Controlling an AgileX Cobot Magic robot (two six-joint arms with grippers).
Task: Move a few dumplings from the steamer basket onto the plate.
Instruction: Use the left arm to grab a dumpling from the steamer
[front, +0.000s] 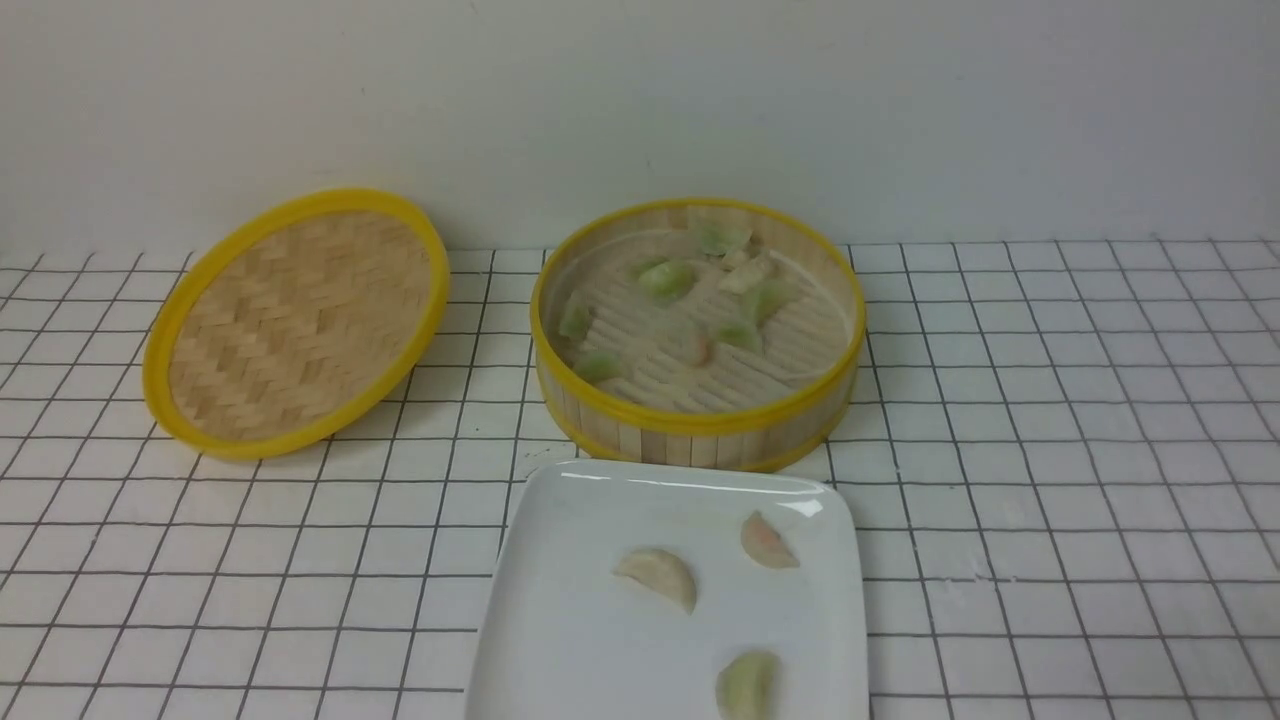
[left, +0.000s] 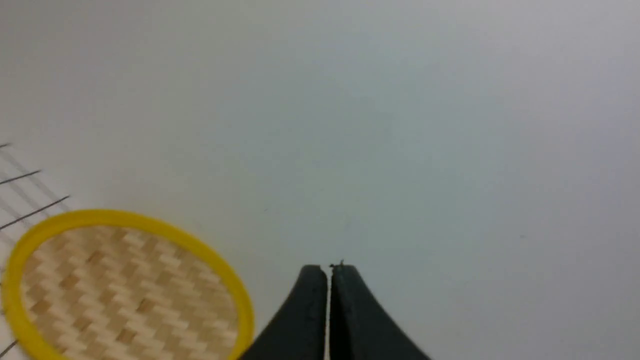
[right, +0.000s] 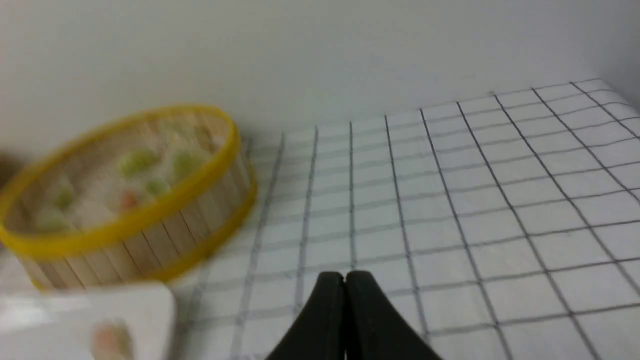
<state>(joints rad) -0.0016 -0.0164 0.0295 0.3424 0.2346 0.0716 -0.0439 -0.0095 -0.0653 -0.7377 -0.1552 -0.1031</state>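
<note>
The steamer (front: 690, 440) stands toward the far edge of the table (front: 1050, 450), about midway between its left and right sides, close to the back wall (front: 640, 100). Several dumplings (front: 665, 280) lie scattered on its slatted floor, mostly pale green, with one pinkish piece nearer the front. The picture is too soft to count them exactly.

The plate (front: 580, 640) sits at the near edge, just in front of the steamer. Its far rim comes right up to the steamer's base, though I cannot tell whether they touch. Three more dumplings rest on the plate, apart from one another: a cream one (front: 658, 575) near the middle, a pinkish one (front: 767, 541) toward the far right corner, and a pale green one (front: 747, 686) at the near side, partly cut off by the frame.

A woven lid (front: 295, 320) with a yellow rim lies toward the far left of the table, well apart from the steamer, its woven face showing.

Neither arm appears in the front view. In its own wrist view the left gripper (left: 328, 270) has its dark fingers pressed together on nothing and faces the wall. The right gripper (right: 344, 277) is likewise closed and empty above the checked table, off to the right of the steamer.
</note>
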